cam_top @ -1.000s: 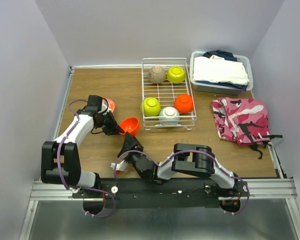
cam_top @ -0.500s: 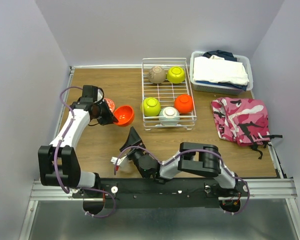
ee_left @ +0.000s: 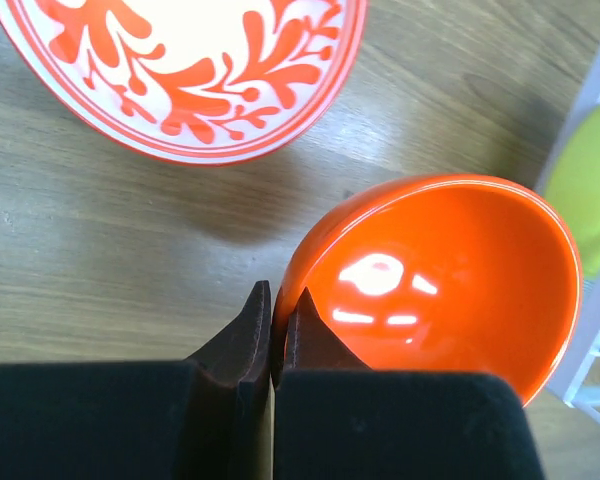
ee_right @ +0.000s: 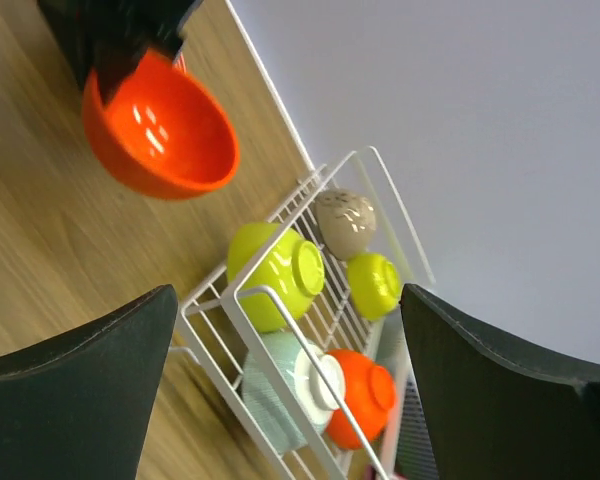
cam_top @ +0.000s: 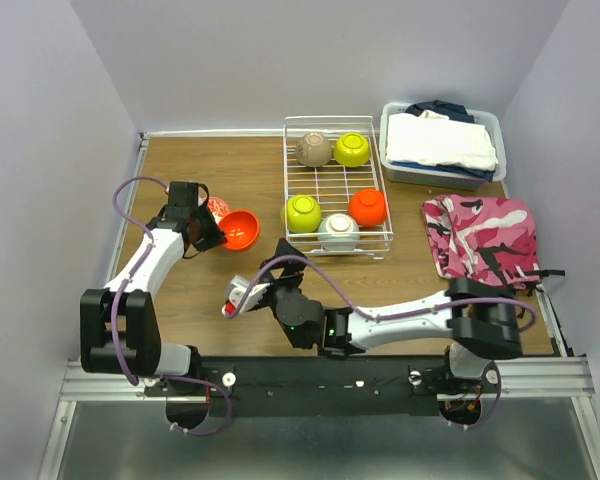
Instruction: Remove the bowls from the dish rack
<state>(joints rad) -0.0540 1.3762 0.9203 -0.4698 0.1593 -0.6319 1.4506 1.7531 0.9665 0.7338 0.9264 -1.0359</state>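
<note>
Wood-grain tabletop (cam_top: 210, 170), pale lilac walls (cam_top: 230, 60) on three sides.
Top view: dish rack (cam_top: 332, 185) at rear centre, five bowls (cam_top: 302, 212) inside. Clothes bin (cam_top: 440, 145) just right of it, camouflage cloth (cam_top: 480, 240) nearer.
Left wrist: left gripper (ee_left: 280, 305) pinched on rim of tilted orange bowl (ee_left: 440, 280), beside patterned bowl (ee_left: 180, 60), both outside rack.
Right wrist: right gripper (ee_right: 287, 295) spread wide, facing rack.

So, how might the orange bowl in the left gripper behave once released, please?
The orange bowl looks glossy, so it is probably slippery in the left gripper, which pinches only its rim. Held tilted, its round body may rock when released.
</note>
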